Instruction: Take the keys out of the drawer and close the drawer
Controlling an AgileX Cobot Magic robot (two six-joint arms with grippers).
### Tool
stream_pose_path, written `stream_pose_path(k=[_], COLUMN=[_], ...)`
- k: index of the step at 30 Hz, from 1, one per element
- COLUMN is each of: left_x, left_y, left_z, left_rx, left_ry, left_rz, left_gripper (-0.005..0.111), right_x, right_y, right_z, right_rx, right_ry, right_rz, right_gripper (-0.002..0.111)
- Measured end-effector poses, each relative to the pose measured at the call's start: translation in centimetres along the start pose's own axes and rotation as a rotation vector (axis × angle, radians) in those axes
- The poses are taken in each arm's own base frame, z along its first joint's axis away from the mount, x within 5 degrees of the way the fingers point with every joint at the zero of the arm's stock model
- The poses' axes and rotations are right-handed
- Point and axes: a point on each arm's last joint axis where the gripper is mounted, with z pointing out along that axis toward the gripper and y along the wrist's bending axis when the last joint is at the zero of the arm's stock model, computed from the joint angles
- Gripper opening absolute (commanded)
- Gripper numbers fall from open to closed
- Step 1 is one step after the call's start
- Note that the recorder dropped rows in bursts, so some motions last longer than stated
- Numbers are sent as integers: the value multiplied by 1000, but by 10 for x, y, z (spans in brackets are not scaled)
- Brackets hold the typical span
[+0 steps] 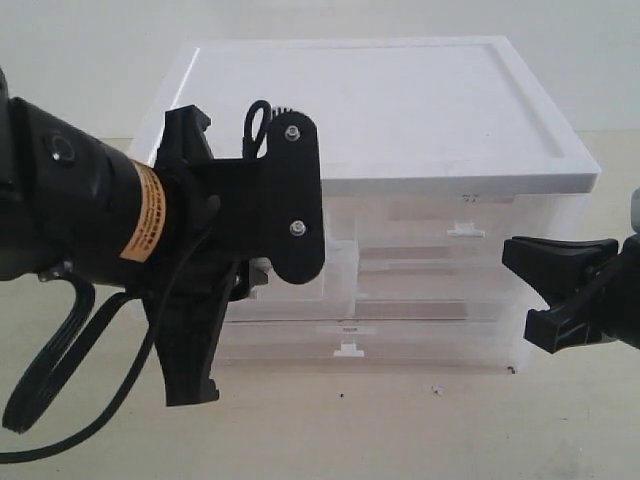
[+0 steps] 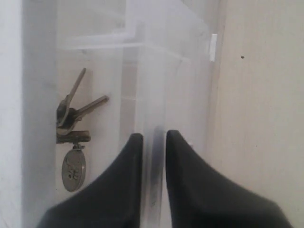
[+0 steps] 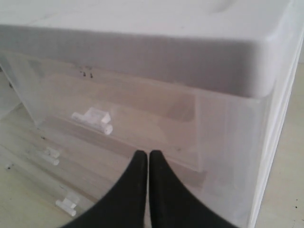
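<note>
Lying flat on the floor of the pulled-out drawer (image 2: 152,80), the keys (image 2: 71,118) sit right beside the white edge of the cabinet (image 1: 380,100). Two blades are fanned away from the ring, and the round fob (image 2: 73,170) at the other end looks grey in this light. The left fingers (image 2: 128,185) are nearly together. The drawer's clear front wall stands in the narrow gap between them, so they appear to pinch that wall. They are well apart from the keys.

From the exterior view the drawer juts out of the cabinet's left half, mostly hidden behind the left arm (image 1: 90,210). The cabinet stands on the pale worktop (image 1: 400,430).

The right fingers (image 3: 135,190) are closed tip to tip with nothing between them. They hang in front of the cabinet's right half, where a half-width drawer with a small white tab handle (image 3: 92,116) sits pushed in. Whether they touch the cabinet front cannot be told.
</note>
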Motion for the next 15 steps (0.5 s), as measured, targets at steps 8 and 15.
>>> stream_pose_path(k=[8,15], left_x=[4,5], left_y=[-9,-18], left_z=[-27,-37], left_rx=[153,269], left_ry=[-25,-43], left_rz=[-75,-138], left_gripper=[5,5], right_x=[0,0], right_y=[0,0], right_z=[0,0], right_rx=[2,4], right_ry=[-1,-3], right_rz=[2,4], right_gripper=[0,0])
